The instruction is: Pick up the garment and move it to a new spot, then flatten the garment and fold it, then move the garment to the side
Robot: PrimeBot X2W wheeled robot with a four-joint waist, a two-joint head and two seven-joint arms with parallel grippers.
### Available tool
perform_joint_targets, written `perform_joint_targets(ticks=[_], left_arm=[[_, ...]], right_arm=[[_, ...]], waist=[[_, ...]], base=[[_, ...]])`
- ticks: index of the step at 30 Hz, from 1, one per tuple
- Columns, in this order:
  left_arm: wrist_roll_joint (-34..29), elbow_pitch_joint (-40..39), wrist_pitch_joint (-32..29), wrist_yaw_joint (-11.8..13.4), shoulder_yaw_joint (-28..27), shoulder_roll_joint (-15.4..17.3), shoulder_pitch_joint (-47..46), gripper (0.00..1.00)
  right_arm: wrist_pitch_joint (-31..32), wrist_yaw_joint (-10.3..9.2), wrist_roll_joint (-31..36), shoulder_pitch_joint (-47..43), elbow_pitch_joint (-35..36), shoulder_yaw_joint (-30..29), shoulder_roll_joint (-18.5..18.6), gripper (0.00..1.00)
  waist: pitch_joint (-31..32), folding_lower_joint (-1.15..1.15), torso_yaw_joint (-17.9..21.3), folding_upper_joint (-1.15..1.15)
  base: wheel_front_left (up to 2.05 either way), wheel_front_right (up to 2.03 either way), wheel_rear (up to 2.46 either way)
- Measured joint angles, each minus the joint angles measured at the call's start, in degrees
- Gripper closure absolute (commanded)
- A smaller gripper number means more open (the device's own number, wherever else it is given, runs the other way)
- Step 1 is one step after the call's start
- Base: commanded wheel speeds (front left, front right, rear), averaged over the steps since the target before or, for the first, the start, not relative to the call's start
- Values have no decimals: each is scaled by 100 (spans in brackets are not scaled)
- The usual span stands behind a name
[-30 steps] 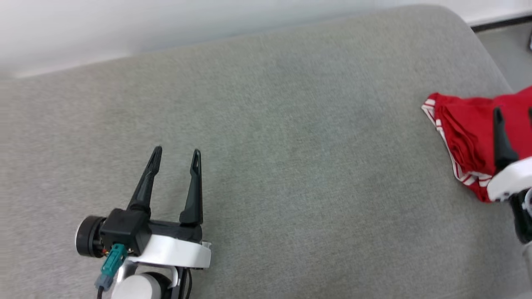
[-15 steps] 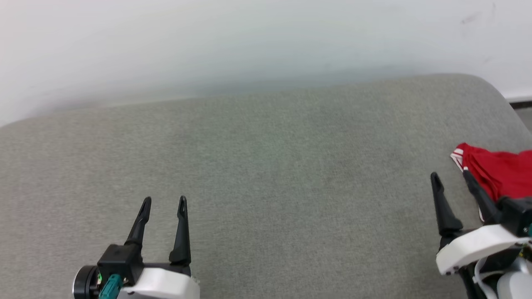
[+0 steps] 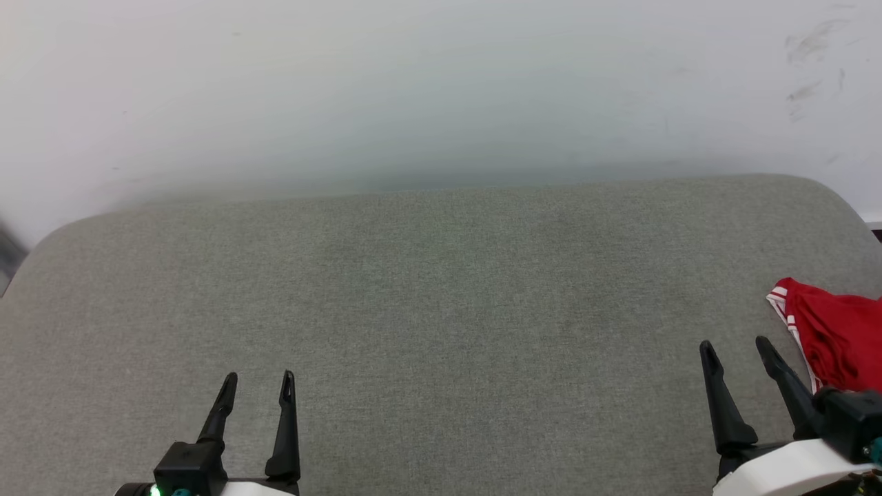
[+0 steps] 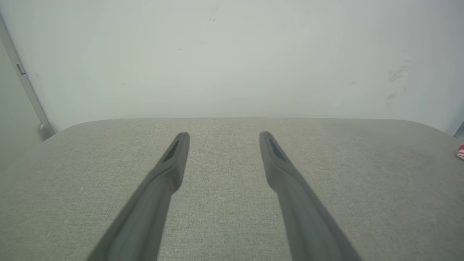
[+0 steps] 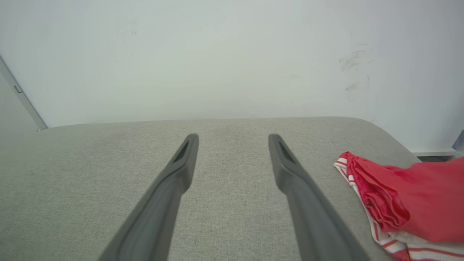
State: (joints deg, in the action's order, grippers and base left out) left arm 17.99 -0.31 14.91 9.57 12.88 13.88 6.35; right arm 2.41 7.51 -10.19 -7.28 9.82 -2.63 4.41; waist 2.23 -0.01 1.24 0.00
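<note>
The garment is a bunched red cloth with red-and-white striped trim, lying at the far right of the grey cushion. The right wrist view has the garment at the lower right, beside that gripper's fingers and apart from them. My right gripper stands open just left of the cloth, with nothing between its fingers. At the lower left my left gripper is open and empty over bare cushion. A sliver of the garment shows at the right edge of the left wrist view.
A pale wall rises right behind the cushion's rounded far edge. A strip of dark floor or baseboard shows past the cushion's right corner. A grey vertical edge stands at the left of the left wrist view.
The head camera has tilted up, so more wall shows and both grippers sit lower in view. The right gripper, earlier over the garment, now stands to its left, off the cloth.
</note>
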Motion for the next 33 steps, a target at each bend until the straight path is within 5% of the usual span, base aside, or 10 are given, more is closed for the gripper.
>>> perform_joint_targets(ticks=[26, 27, 33], left_arm=[[-51, 171, 8, -149, 33, -66, 22, 0], [-51, 203, 4, -149, 37, -75, 32, 100], [264, 379, -80, -203, 35, -168, 131, 100]], right_arm=[[91, 0, 159, -219, 260, -59, -131, 0], [92, 0, 160, -221, 224, -57, -131, 100], [98, 0, -178, -252, -35, -26, -132, 100]], waist=[[58, 1, -101, 0], [58, 1, -102, 0], [48, 1, -104, 0]], base=[[0, 0, 0], [0, 0, 0], [0, 0, 0]])
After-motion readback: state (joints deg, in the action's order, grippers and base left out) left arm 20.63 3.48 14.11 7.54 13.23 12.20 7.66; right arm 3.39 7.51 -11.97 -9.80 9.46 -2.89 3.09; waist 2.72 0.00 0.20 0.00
